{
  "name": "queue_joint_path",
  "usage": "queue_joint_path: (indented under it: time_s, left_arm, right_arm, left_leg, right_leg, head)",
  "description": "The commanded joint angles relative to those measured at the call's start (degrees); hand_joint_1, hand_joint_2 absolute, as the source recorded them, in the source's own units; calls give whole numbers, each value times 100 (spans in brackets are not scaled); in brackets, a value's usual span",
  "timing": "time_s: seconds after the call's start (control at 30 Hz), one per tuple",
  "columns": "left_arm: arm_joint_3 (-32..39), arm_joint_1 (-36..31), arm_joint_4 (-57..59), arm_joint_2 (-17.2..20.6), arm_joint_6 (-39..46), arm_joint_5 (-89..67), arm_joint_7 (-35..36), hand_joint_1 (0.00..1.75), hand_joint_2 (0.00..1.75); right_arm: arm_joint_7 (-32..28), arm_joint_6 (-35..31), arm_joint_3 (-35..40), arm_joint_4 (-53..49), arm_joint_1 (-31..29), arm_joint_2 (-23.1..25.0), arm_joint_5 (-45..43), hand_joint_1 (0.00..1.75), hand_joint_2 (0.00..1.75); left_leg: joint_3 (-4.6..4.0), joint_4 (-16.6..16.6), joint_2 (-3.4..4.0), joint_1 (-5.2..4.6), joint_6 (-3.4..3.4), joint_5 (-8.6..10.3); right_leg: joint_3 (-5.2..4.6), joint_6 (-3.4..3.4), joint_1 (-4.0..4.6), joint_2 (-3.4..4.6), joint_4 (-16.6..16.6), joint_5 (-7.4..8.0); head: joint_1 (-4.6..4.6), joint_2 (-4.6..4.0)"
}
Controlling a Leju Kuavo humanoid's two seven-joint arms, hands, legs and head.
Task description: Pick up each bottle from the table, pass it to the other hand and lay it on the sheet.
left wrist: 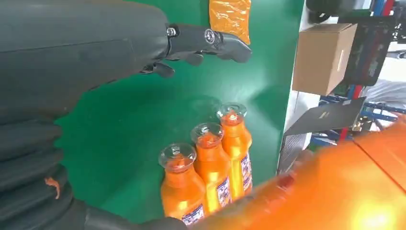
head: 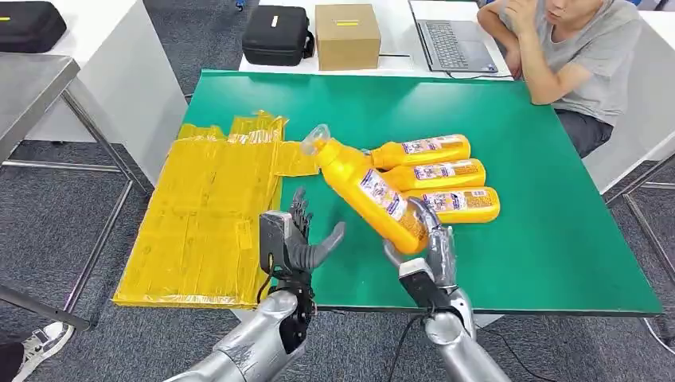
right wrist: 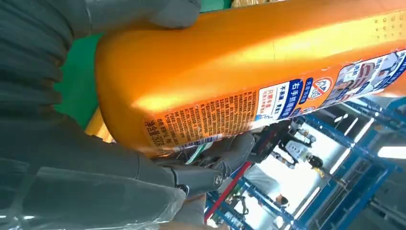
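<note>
1. An orange bottle (head: 368, 189) is held tilted by the right hand (head: 426, 239) above the green tabletop (head: 557, 239).
2. The left hand (head: 296, 239) is spread wide, empty, beside the yellow sheet (head: 207, 215).
3. Three bottles (head: 438, 175) are laid together mid-tabletop.

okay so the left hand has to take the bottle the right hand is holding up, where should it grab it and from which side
Probably the bare upper body, just below the neck. The right hand grips the bottle at its base, leaving that stretch free. The bottle leans cap-first toward the open left hand, so come from the robot's left, palm facing the bottle, and wrap around it.
</note>
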Motion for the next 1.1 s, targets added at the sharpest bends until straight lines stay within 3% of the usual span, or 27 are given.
queue_joint_path:
  time_s: [0.03,0.2,0.37,0.8,1.0,1.1]
  left_arm:
    - [-108,-277,249,98,-30,37,53,0,175]
    - [-133,-282,242,98,-59,80,81,0,175]
    - [-382,-283,75,98,-837,611,799,0,175]
    - [-826,-128,-531,197,-2119,576,1311,0,175]
    - [-826,-128,-531,197,-2119,576,1311,0,175]
    - [-829,-112,-631,132,-2738,840,1773,0,175]
  right_arm:
    - [-7,-63,281,497,-290,48,-19,175,175]
    - [-7,-90,321,516,-297,33,-8,175,175]
    - [-7,-296,507,489,-256,-12,-9,175,175]
    - [-7,-586,683,595,-252,-102,-64,175,175]
    - [-7,-586,683,595,-252,-102,-64,175,175]
    - [-7,-628,721,579,-295,-79,-49,175,175]
  left_leg:
    - [12,-2,10,0,-6,-4]
    - [21,-3,13,-2,-9,-7]
    - [23,0,12,-1,-10,-10]
    - [32,-4,11,-4,-13,-11]
    - [15,-4,11,-1,-7,-5]
    - [16,-4,9,-2,-8,-5]
  right_leg:
    - [8,-5,1,7,-2,-1]
    - [15,-8,-1,9,1,-5]
    - [17,-9,0,7,4,-8]
    - [24,-10,-2,5,3,-12]
    - [10,-6,0,8,-2,-3]
    - [10,-7,-1,5,0,-5]
  head:
    - [0,0]
    - [0,0]
    - [0,-2]
    - [0,0]
    - [0,0]
    - [0,0]
